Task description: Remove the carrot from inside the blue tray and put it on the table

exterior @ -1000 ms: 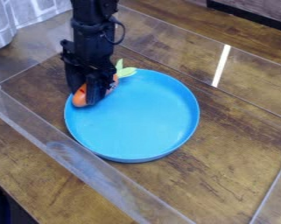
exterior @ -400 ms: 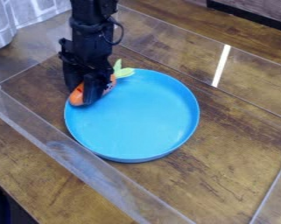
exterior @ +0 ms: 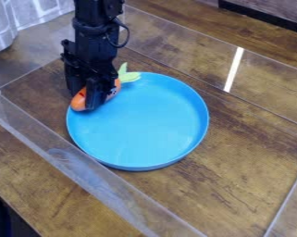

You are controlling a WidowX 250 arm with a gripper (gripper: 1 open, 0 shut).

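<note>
The blue tray [exterior: 144,125] lies on the dark wooden table [exterior: 255,176]. At the tray's far left rim, my black gripper [exterior: 95,93] comes straight down and is shut on the carrot [exterior: 85,99]. Only the carrot's orange body shows below the fingers, while its light green top [exterior: 129,77] sticks out to the right. The carrot sits at rim height over the tray's left edge; whether it still touches the tray is hidden by the fingers.
A clear plastic barrier wall [exterior: 64,153] runs diagonally along the front left of the table. A bright light streak [exterior: 233,69] reflects on the wood right of the tray. A pale object [exterior: 0,28] stands at the far left corner.
The gripper with the carrot has shifted slightly up and left. The tray has slid a little to the left with it.
</note>
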